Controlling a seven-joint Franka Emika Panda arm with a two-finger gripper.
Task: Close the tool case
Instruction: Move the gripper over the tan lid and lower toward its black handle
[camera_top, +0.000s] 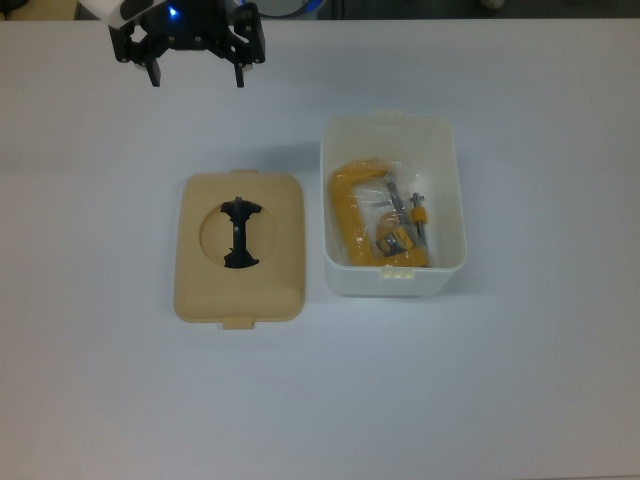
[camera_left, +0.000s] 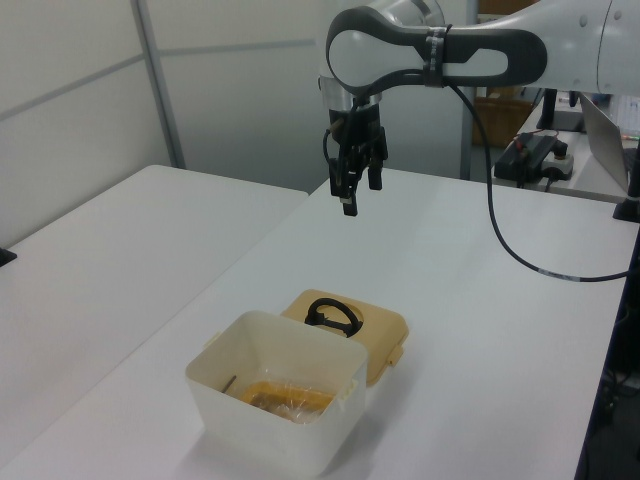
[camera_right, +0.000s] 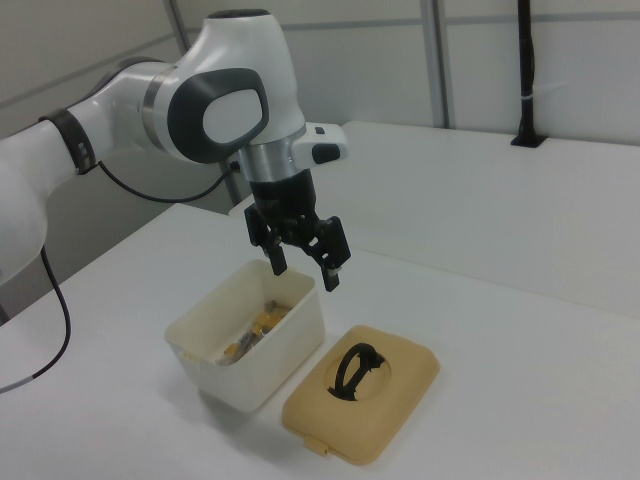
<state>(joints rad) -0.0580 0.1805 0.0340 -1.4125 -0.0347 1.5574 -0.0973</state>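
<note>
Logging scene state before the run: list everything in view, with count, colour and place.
White rectangular plastic tub: 1, white, open, on the table at the top view's right.
Tan rounded-rectangle plastic lid: 1, tan with a black handle in a round recess, flat on the table beside the tub, at the top view's left.
Yellow C-clamp in clear wrap: 1, yellow, inside the tub.
Table: 1, white, under everything.
End effector: 1, black, open, empty, above the table beyond the lid.
</note>
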